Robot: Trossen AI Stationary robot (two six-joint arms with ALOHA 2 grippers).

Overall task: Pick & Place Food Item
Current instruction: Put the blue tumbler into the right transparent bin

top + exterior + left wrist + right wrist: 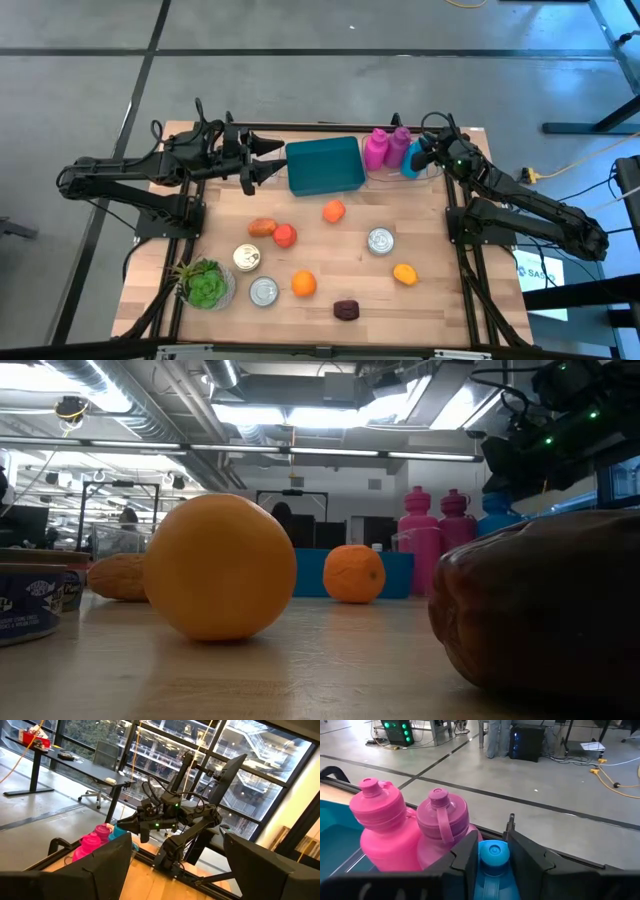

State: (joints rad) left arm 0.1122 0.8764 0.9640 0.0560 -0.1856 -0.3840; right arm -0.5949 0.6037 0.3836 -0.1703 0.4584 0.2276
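Right end effector [492,857] sits at the back right of the bench [330,320], fingers narrowly apart around the blue bottle [492,865] cap; a real grip I can't tell. Left end effector [262,158] hangs wide open, empty, beside the teal bin [324,166]. Food like the orange [303,283] lies loose, so placing looks unstarted.

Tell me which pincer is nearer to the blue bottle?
Right. The right pincer has a finger on each side of the blue bottle. The left pincer is far away, on the other side of the teal bin.
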